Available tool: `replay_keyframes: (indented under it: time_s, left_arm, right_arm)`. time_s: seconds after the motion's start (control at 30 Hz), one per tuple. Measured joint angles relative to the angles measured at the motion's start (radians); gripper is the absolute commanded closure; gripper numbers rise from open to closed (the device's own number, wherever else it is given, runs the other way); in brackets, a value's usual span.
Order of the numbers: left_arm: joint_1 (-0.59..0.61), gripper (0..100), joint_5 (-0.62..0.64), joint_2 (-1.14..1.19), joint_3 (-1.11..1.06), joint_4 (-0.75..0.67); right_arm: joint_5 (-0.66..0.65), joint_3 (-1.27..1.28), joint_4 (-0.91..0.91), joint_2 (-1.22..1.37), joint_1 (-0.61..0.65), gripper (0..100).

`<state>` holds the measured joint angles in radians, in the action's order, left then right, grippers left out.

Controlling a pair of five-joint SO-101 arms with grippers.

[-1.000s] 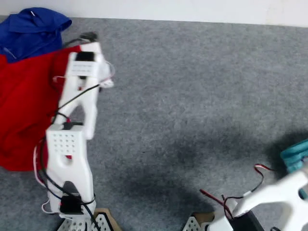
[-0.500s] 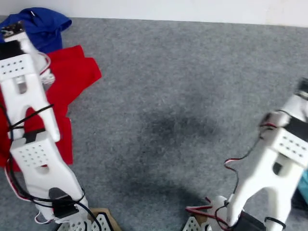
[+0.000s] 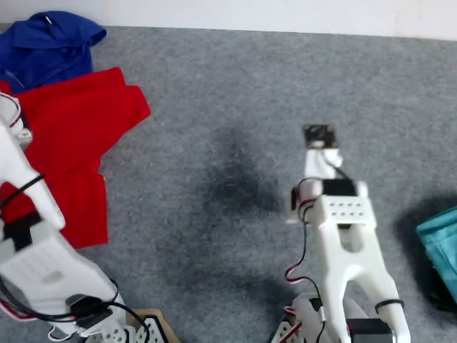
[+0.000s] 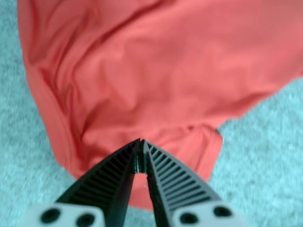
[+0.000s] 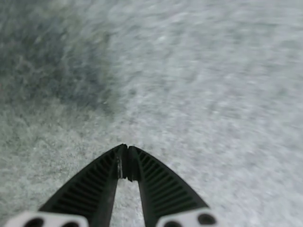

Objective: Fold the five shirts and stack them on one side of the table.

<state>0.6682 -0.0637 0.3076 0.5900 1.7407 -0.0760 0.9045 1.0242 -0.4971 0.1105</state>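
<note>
I see the red shirt (image 3: 68,143) spread at the table's left side. Its long axis runs from the far edge toward the arm bases, and one sleeve points right toward the middle. The cloth is soft and creased, with a stitched hem. A blue shirt (image 3: 46,43) sits bunched in the far left corner, touching the red one, and a teal shirt (image 3: 439,246) lies at the right edge: three shirts counted. The table (image 3: 235,93) is grey felt. My left gripper (image 4: 141,152) hangs over the red hem with its fingers together. My right gripper (image 5: 127,163), also pressed together, is over bare felt.
</note>
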Motion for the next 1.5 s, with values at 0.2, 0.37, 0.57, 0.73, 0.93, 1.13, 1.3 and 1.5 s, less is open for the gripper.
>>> replay_keyframes:
  time_s: [0.2, 0.37, 0.57, 0.73, 0.93, 1.13, 1.3, 1.5]
  left_arm:
    - [0.055, 99, -0.003, -0.209, -0.298, -0.02]
    - [0.203, 99, -0.017, -0.319, -0.591, -0.184]
    - [0.347, 99, -0.117, -0.416, -0.918, -0.414]
    - [0.39, 87, -0.146, -0.425, -1.128, -0.654]
    - [0.39, 71, -0.149, -0.427, -1.27, -0.853]
    - [0.457, 79, -0.149, -0.43, -1.283, -0.925]
    - [0.526, 80, -0.149, -0.43, -1.29, -1.03]
    - [0.534, 80, -0.149, -0.376, -1.29, -1.08]
  right_arm:
    - [0.0, 0.137, -0.141, 0.0, 0.043, 99.1]
    - [0.0, 0.138, -0.163, -0.005, 0.048, 99.1]
    - [0.002, 0.138, -0.163, -0.005, 0.048, 99.1]
    - [0.002, 0.138, -0.163, -0.005, 0.048, 99.1]
    - [-0.018, 0.15, -0.183, -0.006, 0.052, 99.1]
    - [-0.026, 0.175, -0.219, -0.006, 0.052, 99.1]
    - [-0.026, 0.175, -0.222, -0.006, 0.052, 99.1]
    - [-0.026, 0.175, -0.222, -0.006, 0.052, 99.1]
